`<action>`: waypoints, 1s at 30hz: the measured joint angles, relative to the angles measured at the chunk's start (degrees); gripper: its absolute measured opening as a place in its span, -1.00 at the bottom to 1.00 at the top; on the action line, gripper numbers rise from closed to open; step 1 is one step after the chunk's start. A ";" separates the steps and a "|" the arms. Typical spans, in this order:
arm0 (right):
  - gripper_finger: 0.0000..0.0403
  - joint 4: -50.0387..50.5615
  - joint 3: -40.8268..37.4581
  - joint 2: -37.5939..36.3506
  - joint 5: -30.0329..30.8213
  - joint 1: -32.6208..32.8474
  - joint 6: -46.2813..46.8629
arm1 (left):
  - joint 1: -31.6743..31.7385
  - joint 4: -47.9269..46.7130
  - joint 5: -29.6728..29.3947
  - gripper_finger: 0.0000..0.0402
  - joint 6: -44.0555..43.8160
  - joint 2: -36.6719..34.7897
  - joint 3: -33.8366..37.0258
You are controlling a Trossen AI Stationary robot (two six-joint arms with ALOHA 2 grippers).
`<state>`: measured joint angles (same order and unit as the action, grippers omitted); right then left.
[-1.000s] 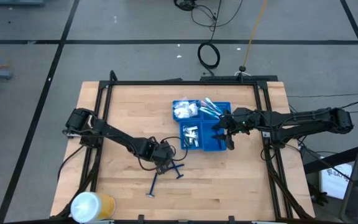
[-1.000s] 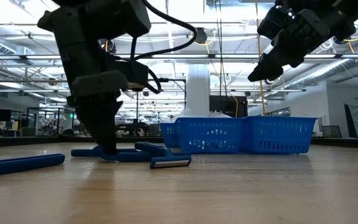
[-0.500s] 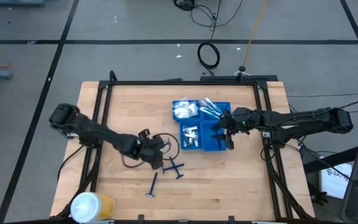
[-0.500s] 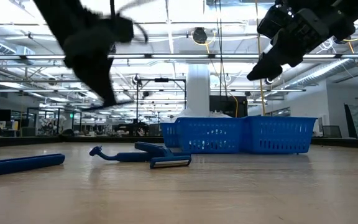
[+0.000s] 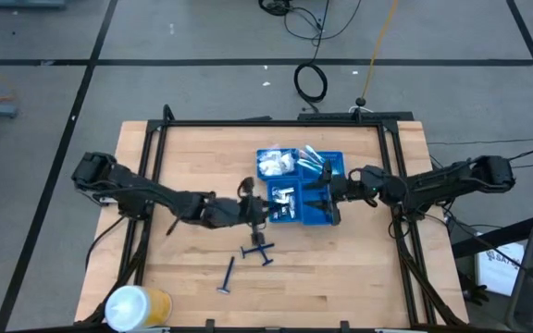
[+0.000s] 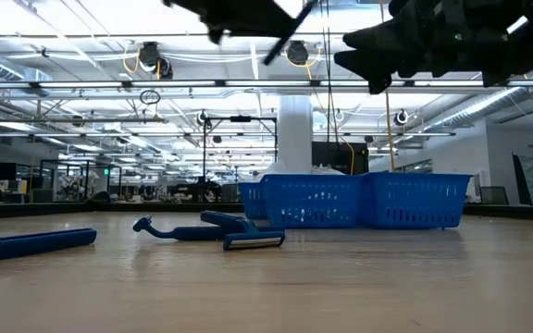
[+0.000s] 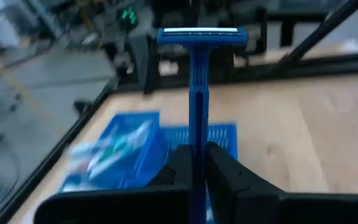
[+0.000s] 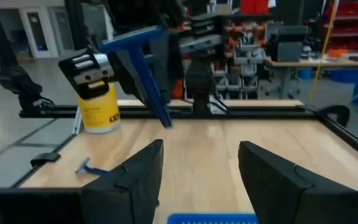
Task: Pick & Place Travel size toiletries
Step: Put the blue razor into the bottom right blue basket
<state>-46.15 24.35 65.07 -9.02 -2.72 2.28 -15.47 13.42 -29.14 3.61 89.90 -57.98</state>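
My left gripper (image 5: 253,209) is shut on a blue razor (image 7: 198,93), raised above the table just left of the blue tray (image 5: 333,218). The razor's head (image 7: 201,35) sticks out past the fingertips; it also shows in the right wrist view (image 8: 143,70). My right gripper (image 5: 327,199) is open and empty above the tray's right half, facing the left gripper. The tray holds a white packet (image 5: 276,165), silver tubes (image 5: 285,202) and pale sticks (image 5: 315,162). Two crossed razors (image 5: 259,249) and one more (image 5: 226,275) lie flat on the table. My left gripper pinches the razor's handle (image 7: 197,144) between its two fingers, which lie along the handle. The head stands out beyond the fingertips toward the tray. The razor is lifted clear of the table and slants upward in the low view (image 6: 290,32).
A white-and-yellow tub (image 5: 137,305) stands at the table's near left corner. The black frame rails (image 5: 391,176) run along the table's edges. Bare wood lies left of the tray and along the near edge.
My left gripper has risen from the razors on the table with one razor and gone toward the tray, turning toward it. The other razors have stayed on the table. My right gripper has shifted a little toward the table's left over the tray and tipped more level.
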 joint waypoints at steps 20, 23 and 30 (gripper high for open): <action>-0.03 -13.65 0.56 10.17 -0.25 1.71 -0.72 | 9.45 13.08 16.51 -0.92 0.36 8.32 -0.13; -0.08 -14.12 0.56 10.50 -0.18 1.71 -1.56 | 9.51 13.77 17.22 -0.95 0.36 8.95 -0.15; -0.58 -15.25 0.56 10.52 -0.36 1.71 -2.42 | 9.80 13.60 17.16 -0.88 -1.87 9.34 -0.17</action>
<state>-61.40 24.91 75.60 -9.37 -1.02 -0.14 -5.67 27.03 -11.99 1.74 99.23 -58.15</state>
